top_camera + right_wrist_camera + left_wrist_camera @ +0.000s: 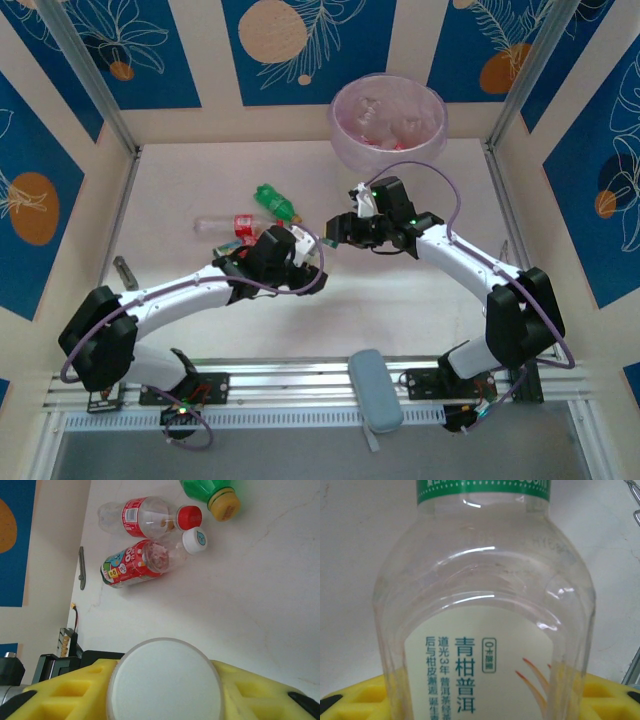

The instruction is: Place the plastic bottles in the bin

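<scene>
Tool on the right: the right gripper (362, 205) is seen closing on the white-ended bottle (165, 680), with the yellow fingers (70, 690) at both its sides.
Tool on the left: the left gripper (293, 248) is closed on the clear bottle with the green band (482, 605).
White-ended bottle: it is held up off the table (420, 320). Its round end is turned to the wrist camera, so its long way is thought to run straight out from the fingers.
Clear bottle: its long way runs out past the fingers, and the green band is at the far end.
Bin: the bin (350, 145) is set at the far edge of the table. A few bottles can be made out inside it.
Which way: the bin lies just beyond the right gripper, away from the arms and a little to the right.
Nearer arm: the right arm is nearer, and the left gripper is farther back.
Left on the table: the green bottle (277, 202), the red-capped bottle (145, 517) and the white-capped bottle (145, 560) are lying on their sides, close together and well apart from the bin.
Next move, as a guess: the white-ended bottle could be carried forward over the rim and let go there.
</scene>
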`<state>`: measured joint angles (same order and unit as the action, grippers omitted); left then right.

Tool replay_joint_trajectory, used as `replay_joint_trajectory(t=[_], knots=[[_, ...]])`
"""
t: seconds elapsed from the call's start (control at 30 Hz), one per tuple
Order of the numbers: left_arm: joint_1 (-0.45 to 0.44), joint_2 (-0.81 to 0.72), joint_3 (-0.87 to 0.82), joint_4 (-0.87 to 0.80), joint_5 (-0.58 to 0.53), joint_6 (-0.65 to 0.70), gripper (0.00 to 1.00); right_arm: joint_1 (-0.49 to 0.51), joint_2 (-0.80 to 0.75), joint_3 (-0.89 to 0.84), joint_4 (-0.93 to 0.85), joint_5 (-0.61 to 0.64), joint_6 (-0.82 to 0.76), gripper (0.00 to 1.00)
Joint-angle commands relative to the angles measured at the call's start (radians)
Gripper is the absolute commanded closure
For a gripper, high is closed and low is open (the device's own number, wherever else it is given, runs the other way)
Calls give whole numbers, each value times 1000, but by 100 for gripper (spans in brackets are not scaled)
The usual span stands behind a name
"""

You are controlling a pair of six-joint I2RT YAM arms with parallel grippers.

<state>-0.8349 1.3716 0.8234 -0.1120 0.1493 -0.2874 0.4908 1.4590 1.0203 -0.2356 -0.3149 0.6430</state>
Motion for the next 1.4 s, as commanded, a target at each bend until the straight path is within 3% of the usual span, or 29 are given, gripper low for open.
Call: replay_joint_trajectory(t=[0.0,0.1,0.2,0.23,0.33,0.37,0.63,0.8,1.07,1.37], knots=[[-11,-1,33,9,15,14,72,6,0,11,5,9,-5,56],[-10,-3,36,11,12,16,67,6,-7,7,4,18,-6,58],[-10,-9,39,3,9,18,54,4,-13,15,-4,23,-9,62],[-10,-11,37,3,6,16,45,3,-14,18,-7,26,-9,63],[-10,-25,33,1,-6,13,2,2,-26,33,-23,38,-22,64],[-10,-34,27,1,-11,12,0,0,-31,41,-31,45,-30,65],[-3,-201,-24,-113,-127,23,0,-8,-116,255,-234,212,-238,67],[52,-333,-82,-178,-207,4,0,-12,-166,457,-353,361,-389,69],[179,-355,-60,-317,-243,-25,0,-105,-148,709,-306,559,-510,71],[219,-297,-21,-366,-239,-40,1,-255,118,984,-225,713,-573,73]])
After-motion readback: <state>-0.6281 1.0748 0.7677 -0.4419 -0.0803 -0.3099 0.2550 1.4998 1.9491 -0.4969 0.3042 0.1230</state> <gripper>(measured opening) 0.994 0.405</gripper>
